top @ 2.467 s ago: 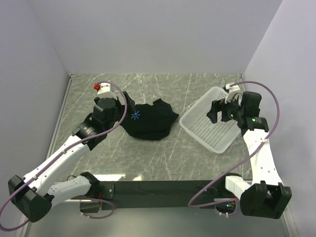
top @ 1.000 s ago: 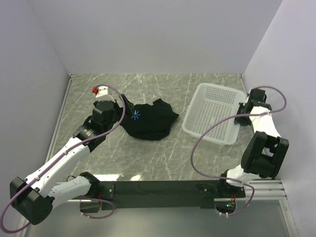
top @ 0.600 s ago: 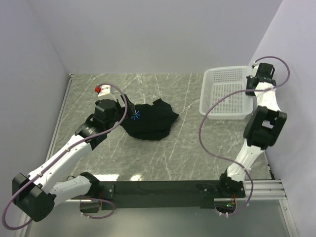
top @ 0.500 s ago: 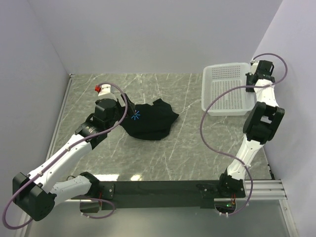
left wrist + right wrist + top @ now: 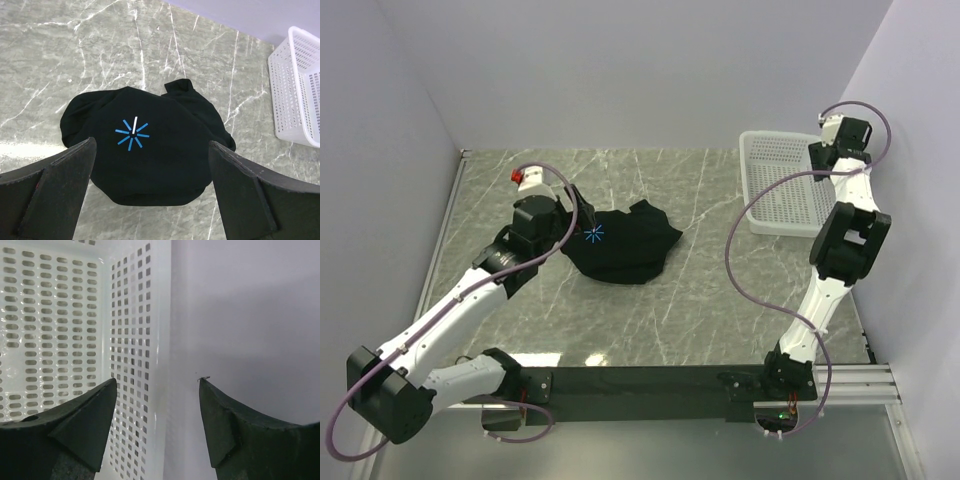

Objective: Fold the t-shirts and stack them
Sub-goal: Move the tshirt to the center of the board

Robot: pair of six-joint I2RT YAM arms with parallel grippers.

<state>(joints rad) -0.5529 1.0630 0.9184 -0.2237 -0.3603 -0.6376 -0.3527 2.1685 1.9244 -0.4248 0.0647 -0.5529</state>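
while the black t-shirt [image 5: 625,250] is lying crumpled in a rounded heap near the middle of the marbled desk [image 5: 700,300], its light-blue starburst logo [image 5: 595,234] is facing up on the left part of the cloth. the left pincer [image 5: 584,216] is hanging over the shirt's left edge with its jaws spread wide apart. in the left wrist view its two dark fingers [image 5: 55,185] are framing the heap, with the logo showing between them and nothing clamped. well apart from the shirt, a white perforated basket [image 5: 785,185] is sitting in the far right corner of the desk, just beside the right wall [image 5: 250,315]. the right arm is reaching up to that corner. the right pincer [image 5: 157,382] is also standing apart, with the edge of the basket's side wall showing in the gap between its fingers and neither finger pressing on it.
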